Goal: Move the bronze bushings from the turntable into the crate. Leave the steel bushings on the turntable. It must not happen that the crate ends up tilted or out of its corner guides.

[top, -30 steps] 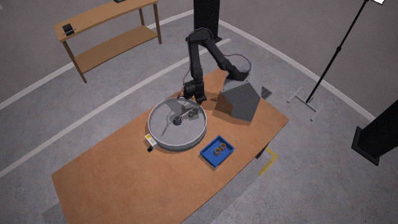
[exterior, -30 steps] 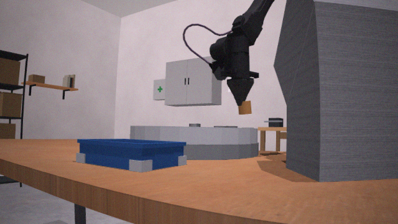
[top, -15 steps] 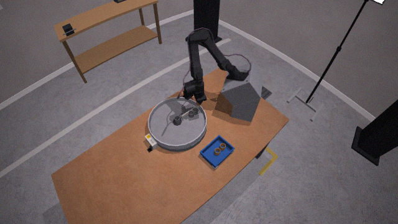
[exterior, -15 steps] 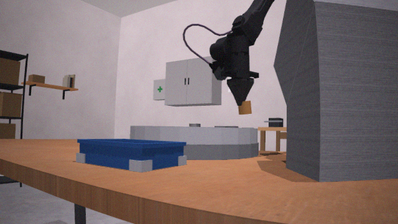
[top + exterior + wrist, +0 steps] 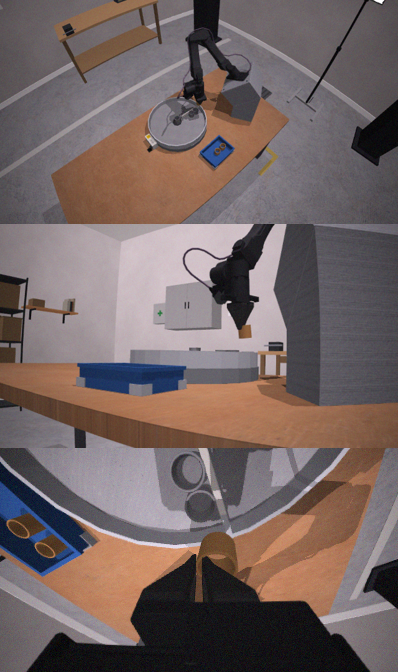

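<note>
One bronze bushing [image 5: 245, 331] [image 5: 218, 543] is held up in the air, its side pinched by the closed gripper [image 5: 201, 101] [image 5: 240, 328] [image 5: 199, 559]. Two more bronze bushings [image 5: 215, 152] [image 5: 33, 523] are in the blue crate [image 5: 209, 159] [image 5: 109, 379] [image 5: 64, 562]. Gray steel bushings [image 5: 177, 121] [image 5: 174, 473] are seen on the round turntable [image 5: 165, 134] [image 5: 193, 359] [image 5: 105, 478], near the crate.

Arm: [image 5: 195, 59] [image 5: 256, 242] elbow raised, forearm running toward 6 o'clock in the top view.
Gripper: [image 5: 200, 102] [image 5: 240, 328] [image 5: 199, 557] aloft, pointing to 6 o'clock in the exterior view.
Fingers: [image 5: 222, 585] clamped, narrowly parted.
</note>
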Available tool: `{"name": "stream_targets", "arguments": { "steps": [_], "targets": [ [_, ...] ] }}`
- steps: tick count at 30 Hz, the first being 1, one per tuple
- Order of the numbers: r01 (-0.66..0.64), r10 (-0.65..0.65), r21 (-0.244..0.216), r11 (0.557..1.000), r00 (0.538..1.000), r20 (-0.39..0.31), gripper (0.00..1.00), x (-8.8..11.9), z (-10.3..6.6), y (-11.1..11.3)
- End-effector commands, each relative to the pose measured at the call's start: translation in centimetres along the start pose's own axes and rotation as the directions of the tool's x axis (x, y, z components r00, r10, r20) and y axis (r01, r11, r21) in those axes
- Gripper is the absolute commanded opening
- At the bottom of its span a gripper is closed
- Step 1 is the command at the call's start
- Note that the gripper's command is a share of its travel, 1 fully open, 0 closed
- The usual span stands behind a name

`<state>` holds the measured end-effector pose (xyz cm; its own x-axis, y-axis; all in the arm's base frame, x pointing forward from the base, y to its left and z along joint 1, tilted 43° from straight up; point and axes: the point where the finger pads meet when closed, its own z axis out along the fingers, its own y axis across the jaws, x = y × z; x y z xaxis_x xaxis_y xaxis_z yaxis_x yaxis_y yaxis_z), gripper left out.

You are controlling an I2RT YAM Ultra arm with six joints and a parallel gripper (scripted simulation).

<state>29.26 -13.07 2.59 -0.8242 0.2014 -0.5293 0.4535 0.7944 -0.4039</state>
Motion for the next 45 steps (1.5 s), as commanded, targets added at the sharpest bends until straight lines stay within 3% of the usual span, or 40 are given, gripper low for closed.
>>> {"name": "stream_targets", "arguments": {
  "steps": [1,21,36,38,45],
  "targets": [
    [-0.028,0.029,-0.008,1.000,0.997,0.067,0.00,-2.3,-1.2,0.3],
    [-0.001,0.001,-0.002,1.000,1.000,0.026,0.00,-1.5,-0.6,3.9],
    [0.000,0.000,-0.004,1.000,1.000,0.030,0.00,-2.1,-0.7,12.6],
    [0.000,0.000,-0.004,1.000,1.000,0.030,0.00,-2.1,-0.7,12.6],
    [0.000,0.000,-0.005,1.000,0.999,0.032,0.00,-2.6,-0.9,18.0]
  ]
}}
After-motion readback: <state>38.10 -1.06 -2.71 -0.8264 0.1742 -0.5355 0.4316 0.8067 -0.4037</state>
